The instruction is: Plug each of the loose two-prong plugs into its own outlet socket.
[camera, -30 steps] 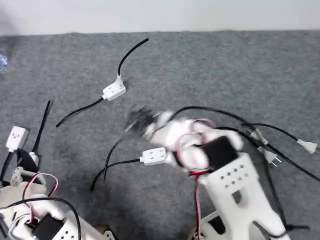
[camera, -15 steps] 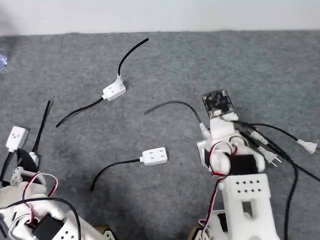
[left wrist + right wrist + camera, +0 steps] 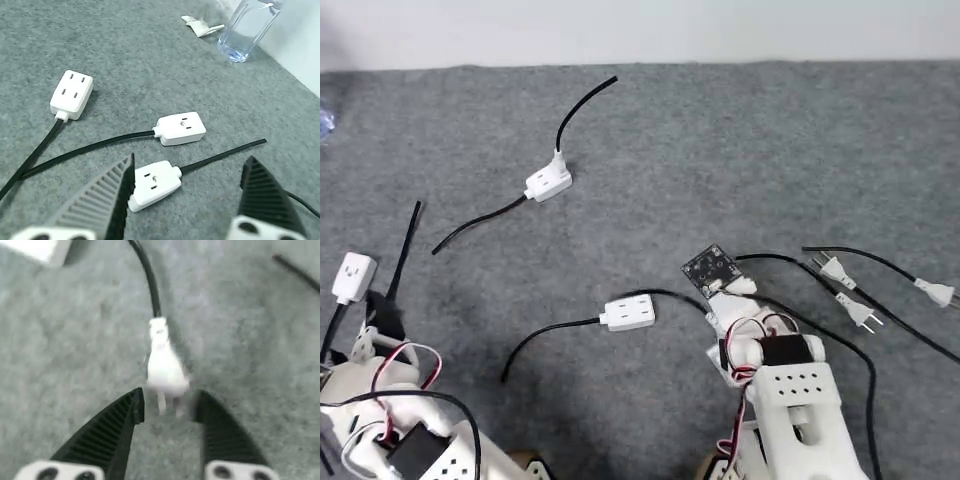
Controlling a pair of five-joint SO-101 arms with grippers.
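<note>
The right gripper has its jaws apart and is clamped on nothing. A white plug lies on the grey mat just ahead, its two prongs pointing in between the fingertips and its black cord running away from the gripper. From above, the right arm sits low on the mat, with a white socket block near one side. On the other side lie a second plug, a third plug and a fourth plug, each loose on its own cord and apart from the others.

The left gripper is spread wide too and holds nothing. Just past its fingertips lies a near socket, face up. A little farther on is a middle socket, and off to one side is a square socket with four slots. None of the three has a plug in it.

Farthest off, by the mat's edge, a clear bottle stands upright — bluish at the base, though what it holds cannot be told. A paper scrap lies beside it. From above, a far socket lies well up the mat.
</note>
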